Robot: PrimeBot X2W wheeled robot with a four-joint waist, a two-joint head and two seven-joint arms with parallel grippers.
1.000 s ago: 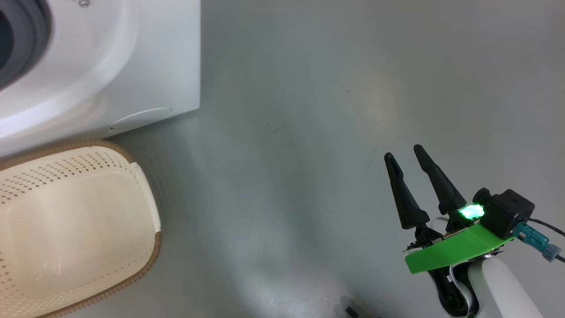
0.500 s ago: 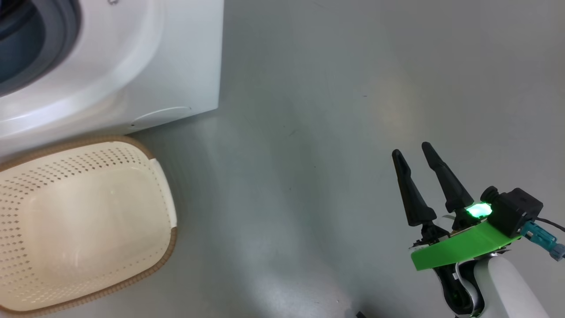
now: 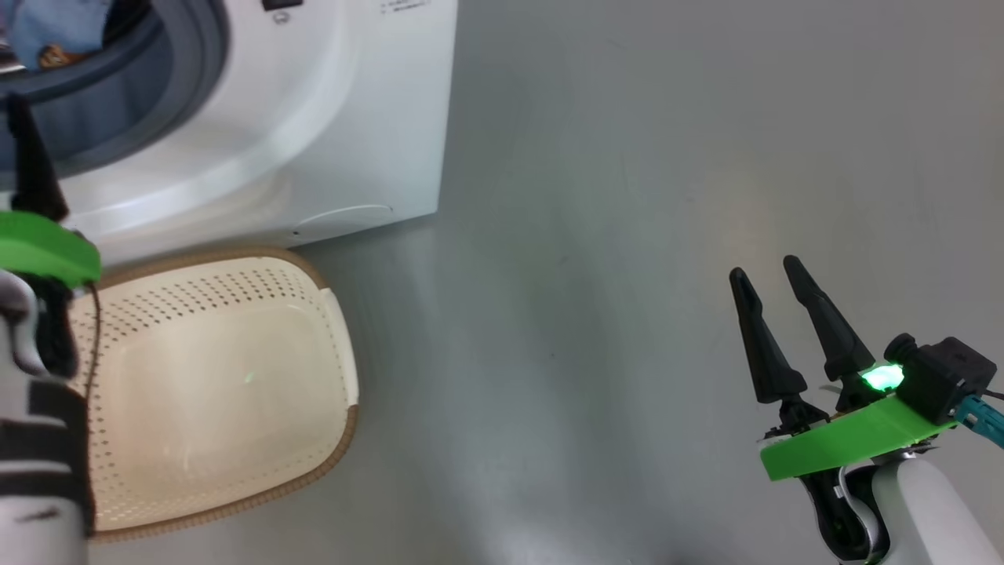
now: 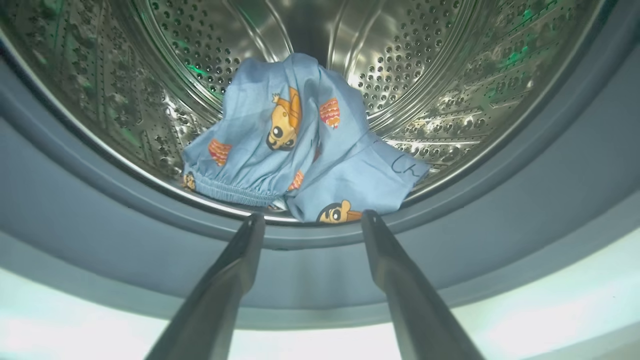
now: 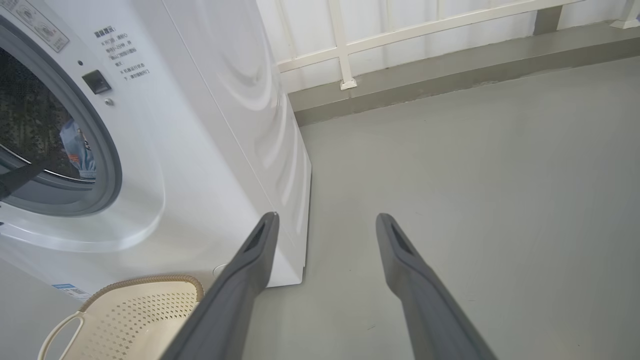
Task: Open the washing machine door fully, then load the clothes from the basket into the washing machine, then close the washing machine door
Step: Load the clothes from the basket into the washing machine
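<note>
**Blue clothes in the drum, basket empty**

Blue bear-print clothes (image 4: pixel 300 145) lie low in the drum (image 4: pixel 450 75), just inside the gasket (image 4: pixel 500 200). The head camera has swung toward the machine (image 3: pixel 353 118), bringing the left gripper (image 4: pixel 312 216) into its view at the drum mouth. Its fingers are apart and empty, tips just short of the clothes. The basket (image 3: pixel 337 408) stands empty in front of the machine. The right gripper (image 3: pixel 764 265) hangs well to the machine's right, fingers apart, holding nothing. Loading looks finished, so closing the door likely comes next.

Grey floor (image 5: pixel 475 165), white railing (image 5: pixel 336 30) above grey kerb (image 5: pixel 450 70)
</note>
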